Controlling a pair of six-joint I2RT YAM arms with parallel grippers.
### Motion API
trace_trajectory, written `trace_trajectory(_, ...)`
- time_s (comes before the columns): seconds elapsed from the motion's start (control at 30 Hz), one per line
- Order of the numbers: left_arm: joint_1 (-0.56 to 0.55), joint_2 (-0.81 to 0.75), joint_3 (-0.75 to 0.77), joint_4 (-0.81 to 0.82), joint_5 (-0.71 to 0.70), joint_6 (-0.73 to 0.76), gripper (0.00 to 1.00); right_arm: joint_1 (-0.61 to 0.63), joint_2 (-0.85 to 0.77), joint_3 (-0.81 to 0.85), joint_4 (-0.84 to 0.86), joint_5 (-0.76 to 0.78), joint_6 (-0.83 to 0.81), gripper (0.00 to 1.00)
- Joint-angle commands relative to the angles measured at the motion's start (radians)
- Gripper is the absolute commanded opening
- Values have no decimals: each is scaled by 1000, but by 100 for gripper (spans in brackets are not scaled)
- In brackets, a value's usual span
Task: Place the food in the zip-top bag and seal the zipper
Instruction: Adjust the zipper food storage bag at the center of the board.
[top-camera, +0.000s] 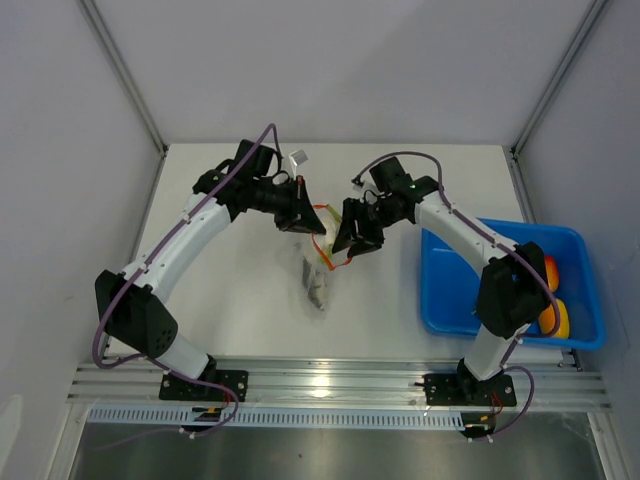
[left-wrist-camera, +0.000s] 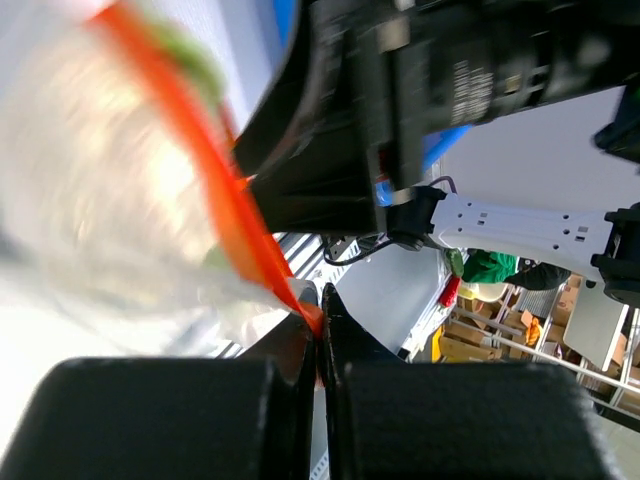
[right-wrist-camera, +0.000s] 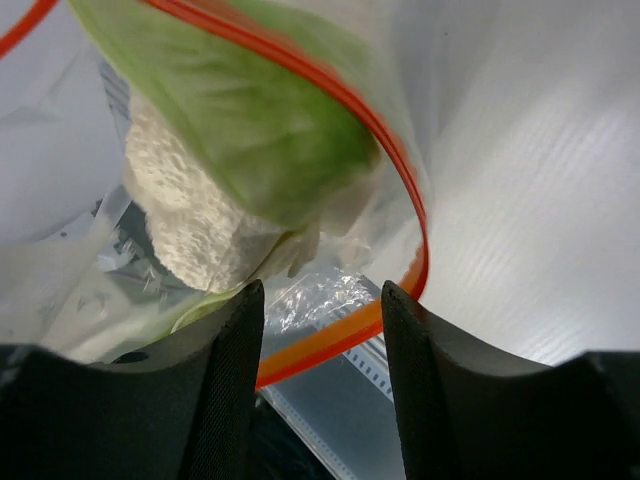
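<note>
At 3 o'clock in the top view, the blue tray (top-camera: 445, 290) holds yellow-orange fruit (top-camera: 555, 318). The zip-top bag (top-camera: 320, 245) hangs over the table (top-camera: 230, 260) centre. The right gripper (top-camera: 352, 240) stands half open, its fingers (right-wrist-camera: 232, 390) straddling the zipper (right-wrist-camera: 320, 345) without clamping it, with green leafy food (right-wrist-camera: 240, 110) inside the bag. The left gripper (top-camera: 300, 212), at the bag's 11 o'clock, is fully closed on the zipper's end.
</note>
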Motion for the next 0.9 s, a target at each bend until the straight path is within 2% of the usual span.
trace_trajectory(0.0, -4, -37, 25, 40, 20, 1, 1, -31, -92, 10, -50, 14, -20, 54)
trace_trajectory(0.23, -4, -35, 22, 54, 38, -7, 0, -34, -73, 16, -73, 25, 0, 57)
trace_trajectory(0.4, -4, -40, 12, 54, 40, -7, 1, -38, -127, 49, -62, 39, 12, 57)
trace_trajectory(0.63, -10, -41, -7, 65, 47, -12, 1, -71, -155, 57, -145, 100, 10, 56)
trace_trajectory(0.87, -19, -50, -11, 65, 47, -15, 1, -71, -103, -67, 26, 38, 64, 55)
